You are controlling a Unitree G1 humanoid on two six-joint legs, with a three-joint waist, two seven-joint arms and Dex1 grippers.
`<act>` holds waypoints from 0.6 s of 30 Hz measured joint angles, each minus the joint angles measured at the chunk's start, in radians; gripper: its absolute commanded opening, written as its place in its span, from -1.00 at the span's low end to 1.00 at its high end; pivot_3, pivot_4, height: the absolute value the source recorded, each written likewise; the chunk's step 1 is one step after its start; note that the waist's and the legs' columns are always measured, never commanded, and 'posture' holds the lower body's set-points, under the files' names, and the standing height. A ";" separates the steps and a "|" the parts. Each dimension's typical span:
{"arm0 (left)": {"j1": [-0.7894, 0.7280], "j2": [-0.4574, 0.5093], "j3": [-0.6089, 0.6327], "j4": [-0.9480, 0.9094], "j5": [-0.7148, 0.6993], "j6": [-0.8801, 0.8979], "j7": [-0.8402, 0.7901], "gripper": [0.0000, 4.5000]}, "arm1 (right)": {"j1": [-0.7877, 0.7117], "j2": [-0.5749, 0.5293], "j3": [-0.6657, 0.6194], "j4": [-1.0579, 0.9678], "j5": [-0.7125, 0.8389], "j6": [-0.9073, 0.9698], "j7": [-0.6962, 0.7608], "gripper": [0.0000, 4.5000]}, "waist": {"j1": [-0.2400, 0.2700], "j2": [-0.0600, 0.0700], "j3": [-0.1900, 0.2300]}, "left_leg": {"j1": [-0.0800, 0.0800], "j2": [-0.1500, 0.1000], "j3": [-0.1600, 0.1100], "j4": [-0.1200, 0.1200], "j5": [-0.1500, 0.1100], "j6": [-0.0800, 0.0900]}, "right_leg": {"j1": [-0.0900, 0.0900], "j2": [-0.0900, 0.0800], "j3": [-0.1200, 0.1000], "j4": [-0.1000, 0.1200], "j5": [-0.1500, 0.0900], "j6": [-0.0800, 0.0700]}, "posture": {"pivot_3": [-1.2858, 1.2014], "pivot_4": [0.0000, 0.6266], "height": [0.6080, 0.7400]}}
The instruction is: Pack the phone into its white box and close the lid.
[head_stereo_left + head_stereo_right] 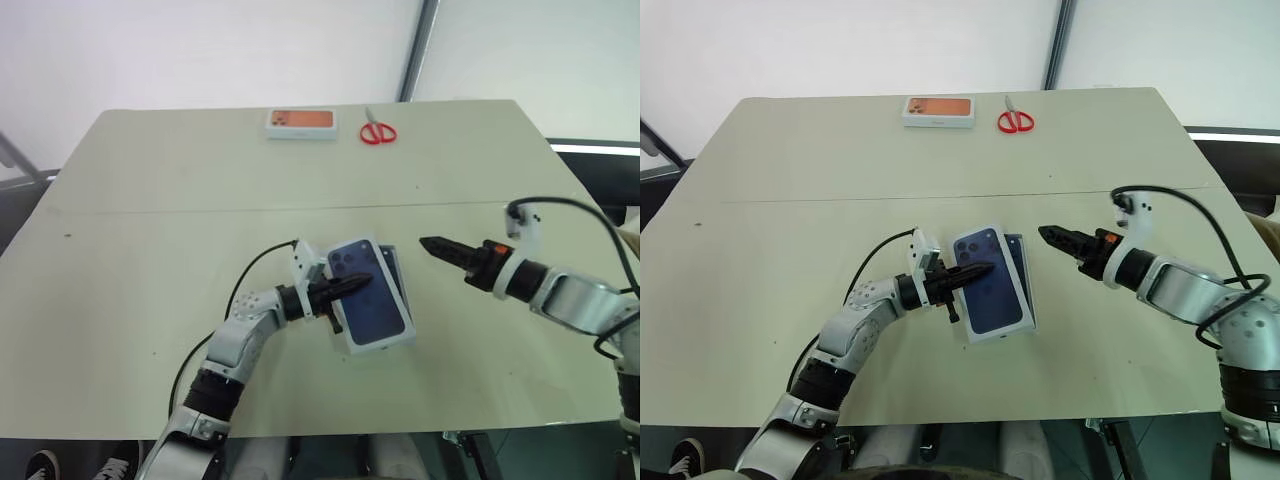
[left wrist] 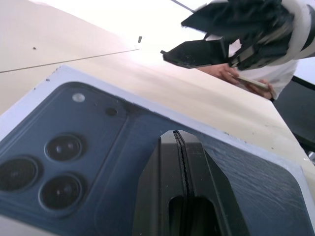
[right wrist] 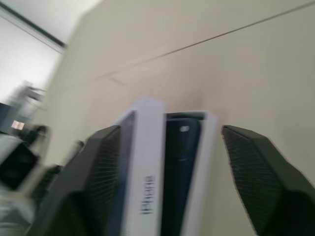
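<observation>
Clenched left fingers press the lid at frame centre; right gripper is spread apart, empty. Skewed lid may jam over the white box.

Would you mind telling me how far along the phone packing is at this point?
Done: the phone lies in the white box. In hand: the lid, printed with a phone picture, sits askew over the box, leaving one strip uncovered; the shut left gripper presses on its top, while the open right gripper hovers beside it. Left: squaring the lid and pushing it fully down.
</observation>
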 measured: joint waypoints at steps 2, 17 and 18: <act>0.002 0.032 0.005 -0.003 -0.001 0.003 -0.009 -1.00 | 0.018 -0.032 0.074 -0.027 -0.202 -0.089 0.088 -0.82 | 0.000 0.000 0.000 | 0.000 0.000 -0.001 0.000 0.000 0.000 | 0.000 0.001 0.000 0.000 0.000 0.000 | 0.03 -0.52 1.00; 0.155 0.261 0.075 -0.174 -0.029 0.113 -0.041 -1.00 | 0.083 0.026 0.218 -0.112 -0.712 -0.334 0.399 -0.98 | 0.007 0.000 0.000 | 0.000 0.000 -0.002 0.000 0.000 -0.001 | 0.001 -0.001 0.000 0.000 0.000 0.000 | 0.03 -0.52 1.00; 0.155 0.250 0.072 -0.161 -0.022 0.111 -0.038 -1.00 | 0.085 0.035 0.217 -0.110 -0.727 -0.337 0.409 -0.98 | 0.008 0.000 0.000 | 0.000 0.000 -0.002 0.000 0.000 -0.001 | 0.001 -0.001 0.000 0.000 0.000 0.000 | 0.03 -0.52 1.00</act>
